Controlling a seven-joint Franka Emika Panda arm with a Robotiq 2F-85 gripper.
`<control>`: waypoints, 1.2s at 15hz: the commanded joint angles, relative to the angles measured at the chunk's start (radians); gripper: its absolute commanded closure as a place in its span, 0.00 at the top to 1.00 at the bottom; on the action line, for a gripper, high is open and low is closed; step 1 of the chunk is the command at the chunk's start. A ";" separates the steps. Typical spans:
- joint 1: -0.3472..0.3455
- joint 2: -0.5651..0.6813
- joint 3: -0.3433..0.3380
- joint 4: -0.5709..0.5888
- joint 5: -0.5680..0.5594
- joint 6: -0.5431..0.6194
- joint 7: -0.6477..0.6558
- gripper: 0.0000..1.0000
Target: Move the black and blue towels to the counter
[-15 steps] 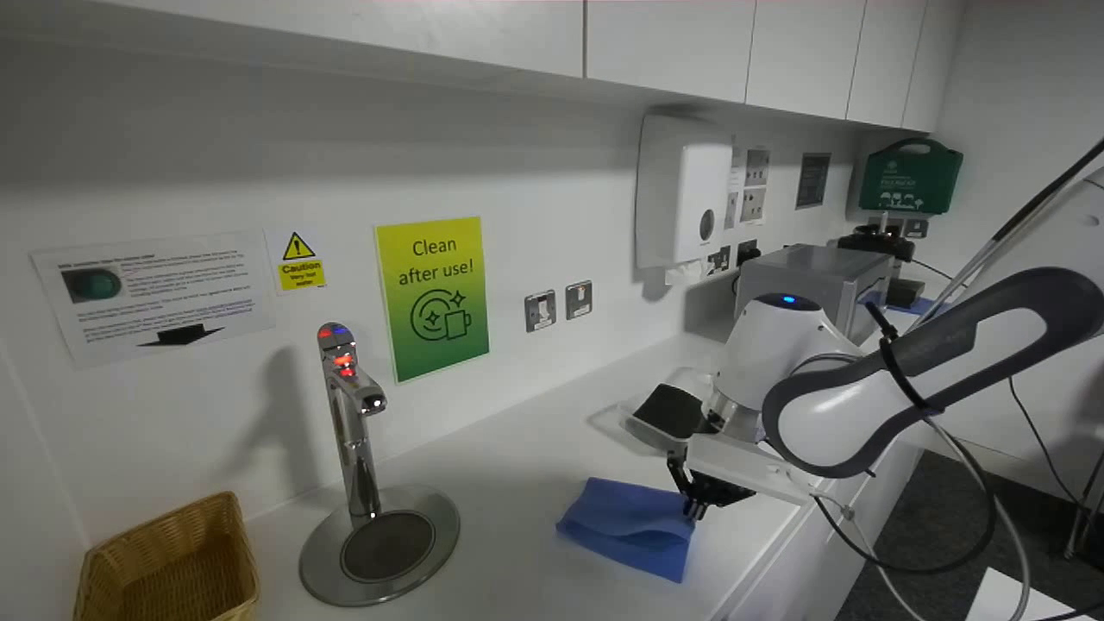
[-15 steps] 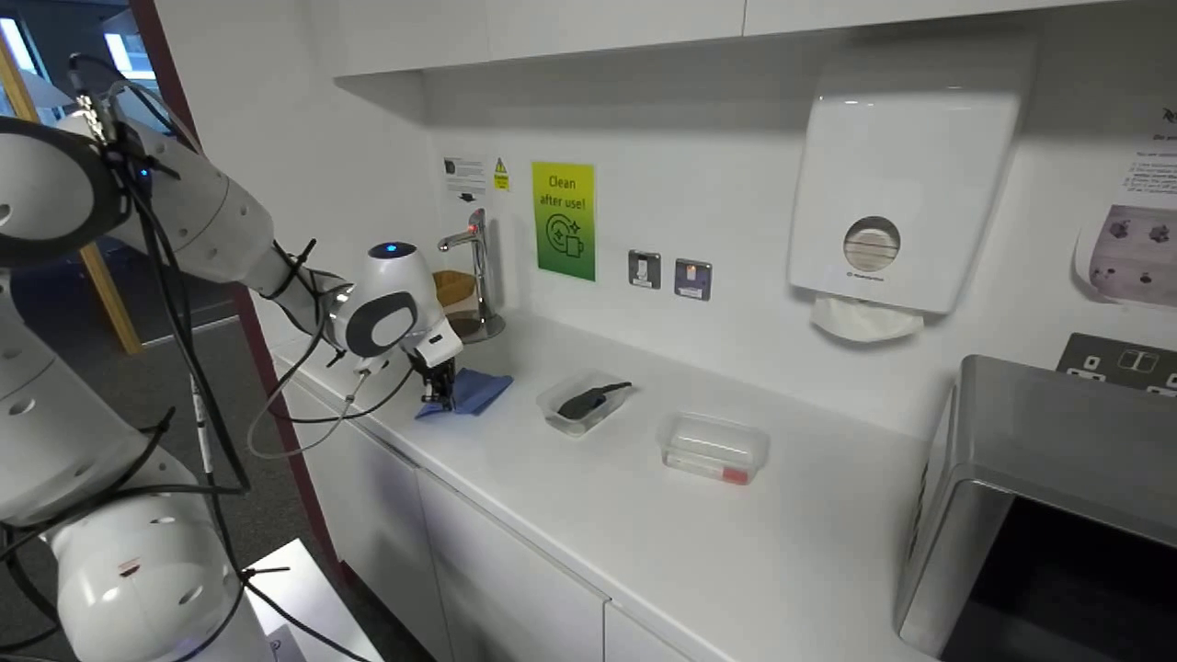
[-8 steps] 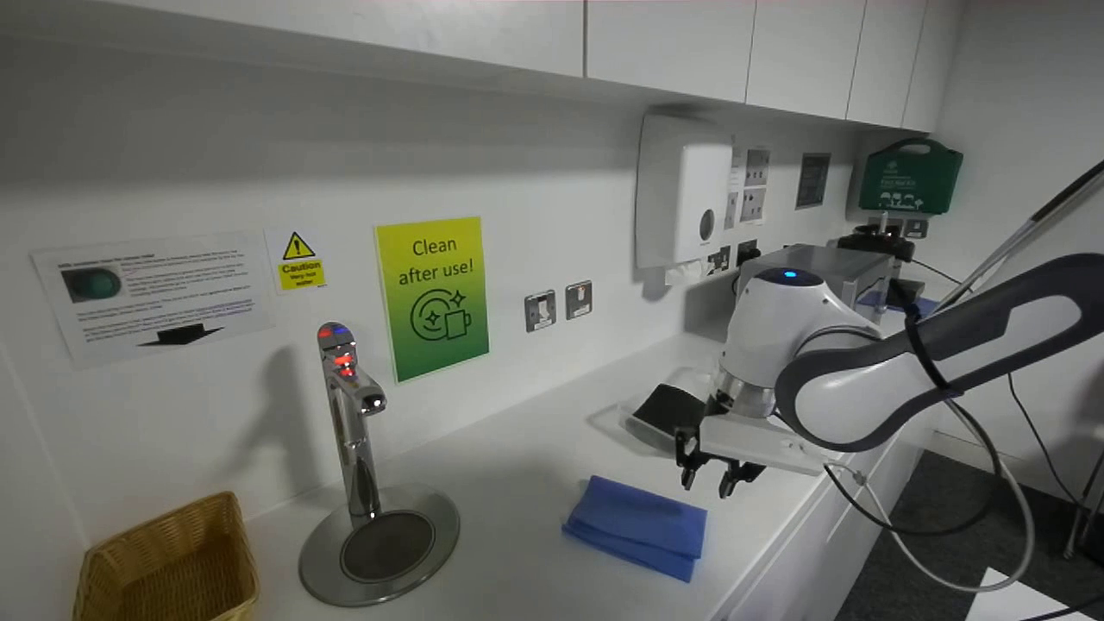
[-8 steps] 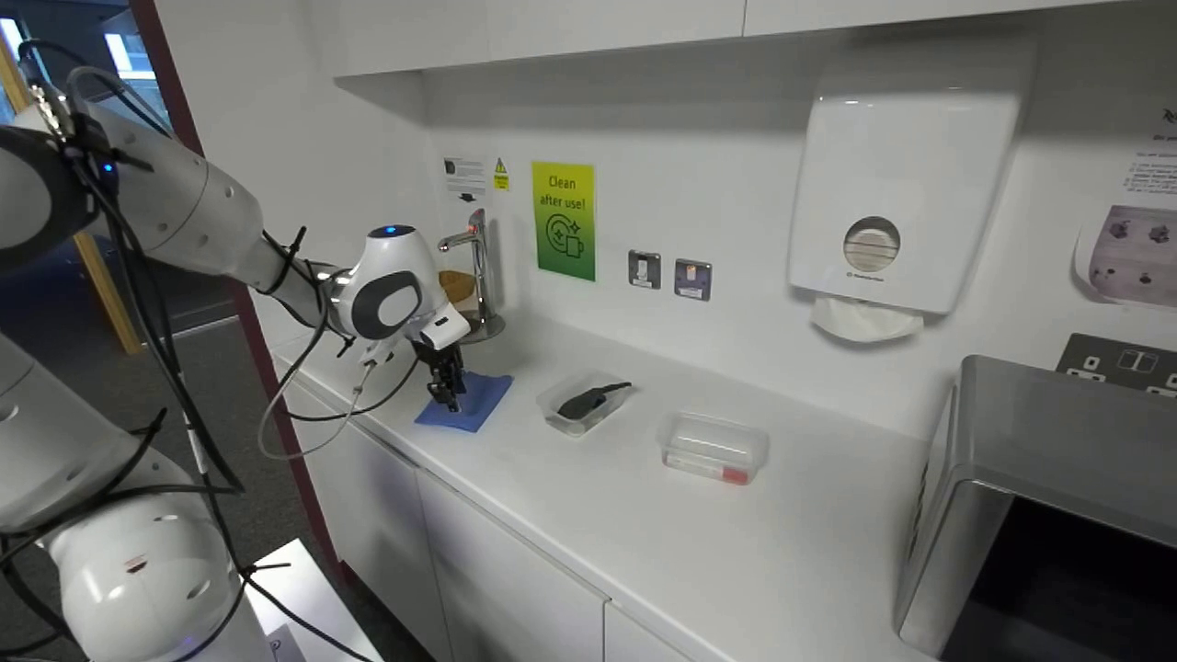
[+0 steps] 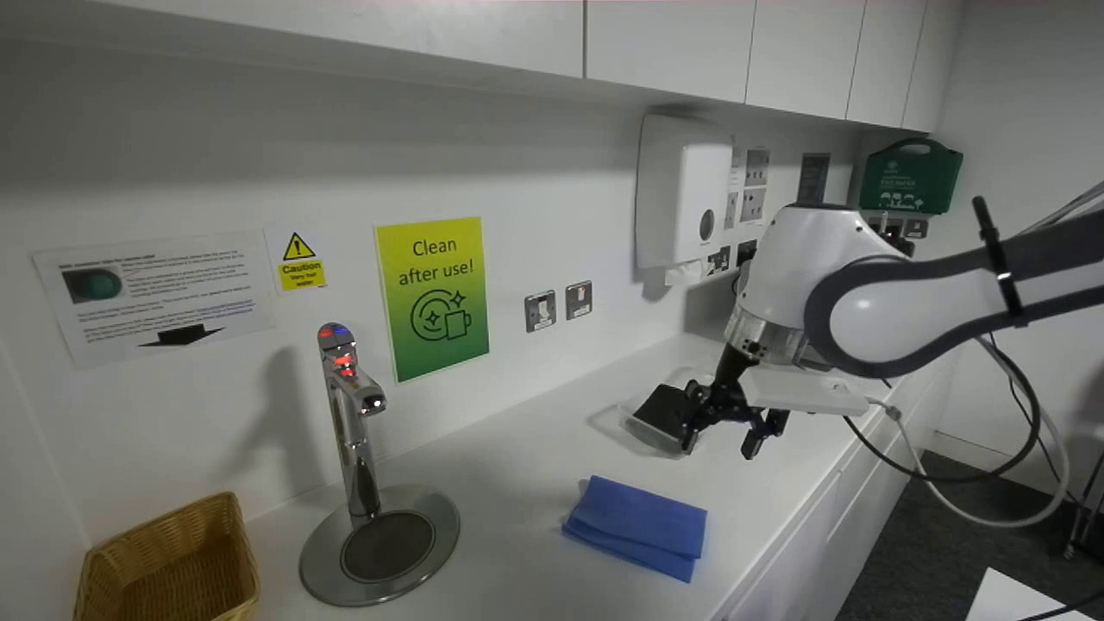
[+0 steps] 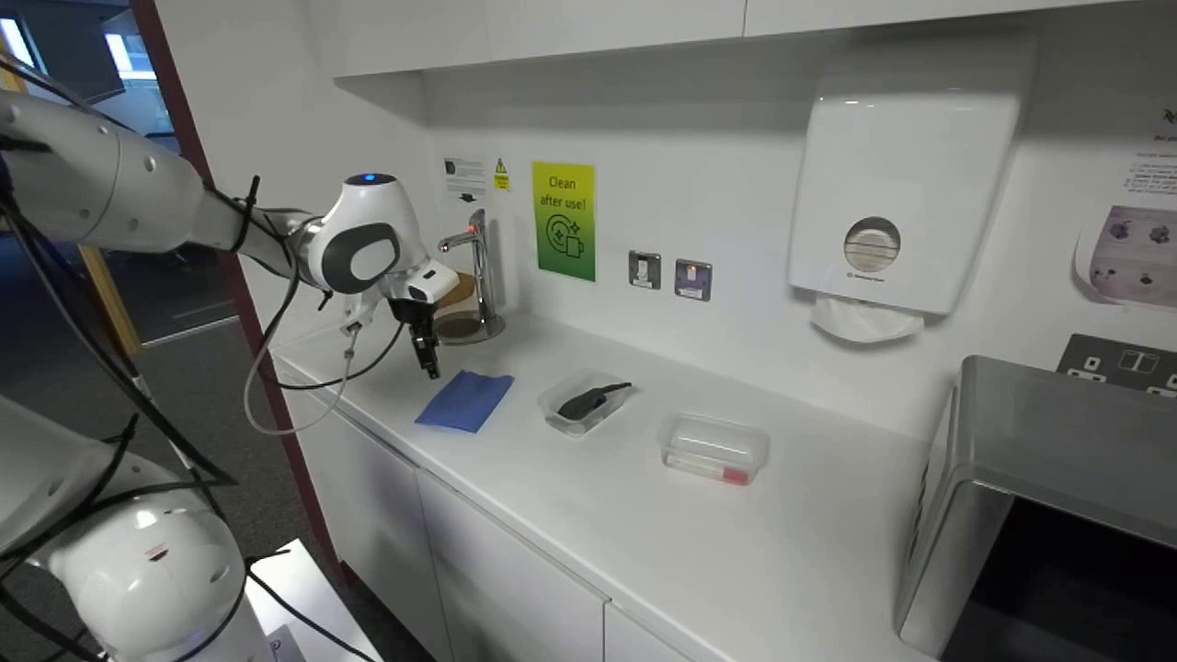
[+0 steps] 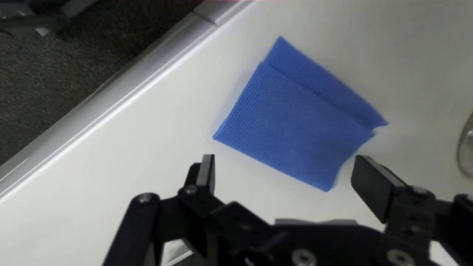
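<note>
"Blue towel (image 7: 295, 122): why flat on the counter (image 5: 509, 500)?"

"Wholly inside the front edge (image 7: 111, 112), we judge, it won't slip (we can't make out any black towel). The gripper (image 5: 718, 449) hangs apart from it, jaws spread around nothing, perhaps to avoid snagging."

"In an exterior view its fingers (image 6: 427, 355) overlap; the wrist view shows us their gap, and the towel's dimples."

Workplace-style kitchenette: poster (image 5: 433, 297) (reads "Clean after use!"), chrome tap (image 5: 355, 453), paper-towel dispenser (image 6: 910, 175), wall cupboards (image 5: 664, 41)
</note>
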 commanded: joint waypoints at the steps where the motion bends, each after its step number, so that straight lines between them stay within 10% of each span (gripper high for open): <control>1: 0.044 -0.075 -0.087 0.080 0.108 -0.267 -0.202 1.00; 5: -0.065 -0.113 -0.017 0.155 -0.091 -0.511 -0.183 1.00; 18: -0.070 -0.106 -0.008 0.138 -0.066 -0.478 -0.185 1.00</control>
